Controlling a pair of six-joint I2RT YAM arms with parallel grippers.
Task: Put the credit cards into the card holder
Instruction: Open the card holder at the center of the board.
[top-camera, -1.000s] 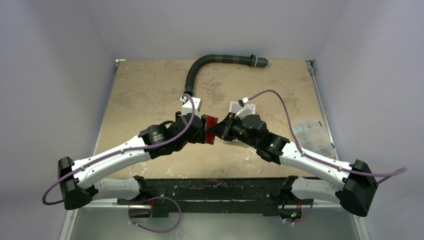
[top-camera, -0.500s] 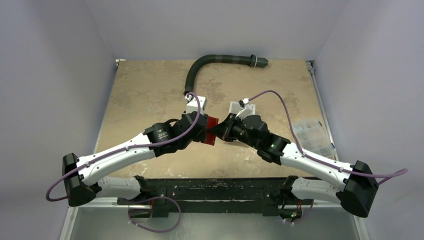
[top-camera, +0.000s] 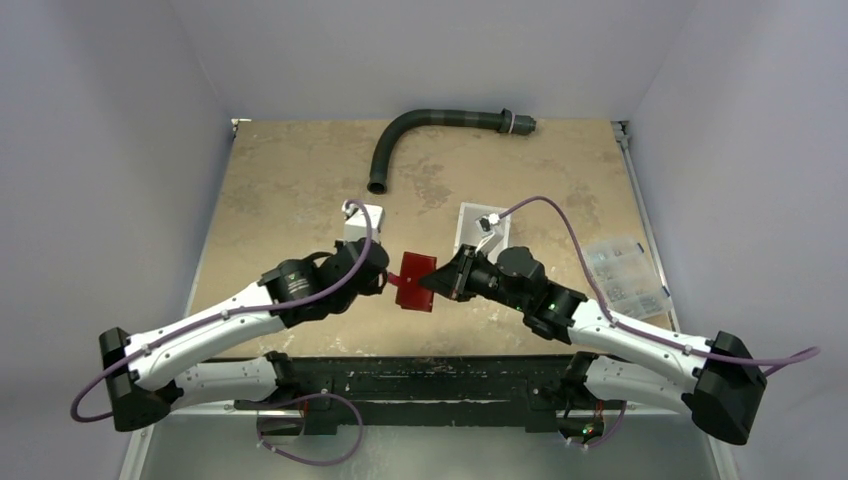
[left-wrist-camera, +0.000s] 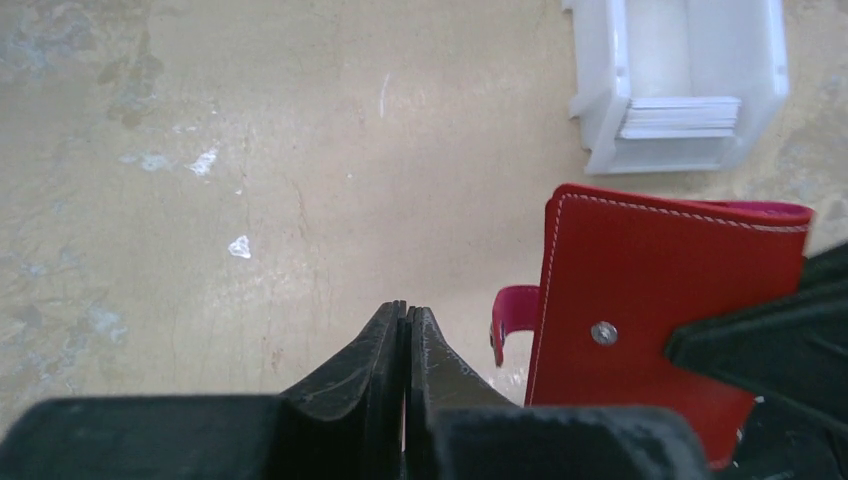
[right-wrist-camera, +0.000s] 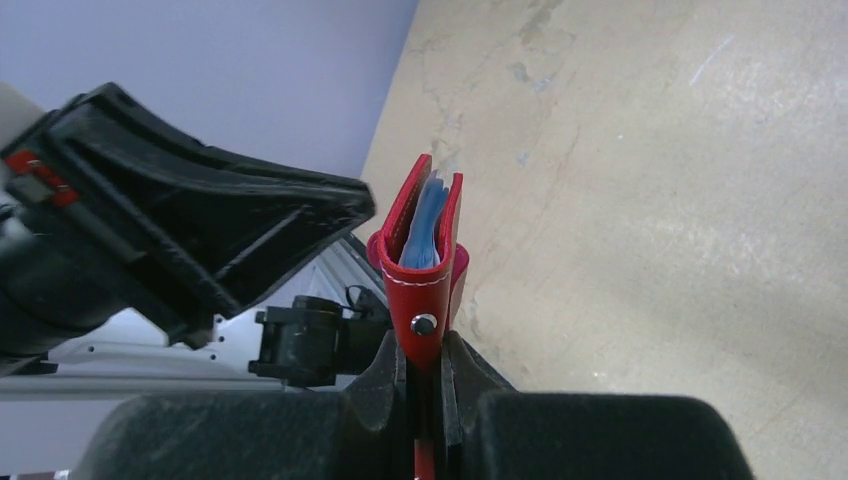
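One holder (right-wrist-camera: 430, 290), red, is pinched edge-on in the right gripper (right-wrist-camera: 425, 350), its flaps barely parted. Blue sleeves show inside; whether any card is in them cannot be told. The left gripper (left-wrist-camera: 405, 325) sits just beside it, jaws pressed together on nothing. Beyond both jaws, cards (left-wrist-camera: 680, 116) lie stacked in a white bin (left-wrist-camera: 600, 90). Judged early: loading outstanding. Table (top-camera: 290, 190) tan, mottled, scuffed. Dark hose (top-camera: 400, 130) at the far edge. Pale walls close round.

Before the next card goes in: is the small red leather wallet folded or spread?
Folded, unfastened. The right gripper pinches the red leather wallet, covers nearly together; its snap tab hangs loose beside the bare stud.
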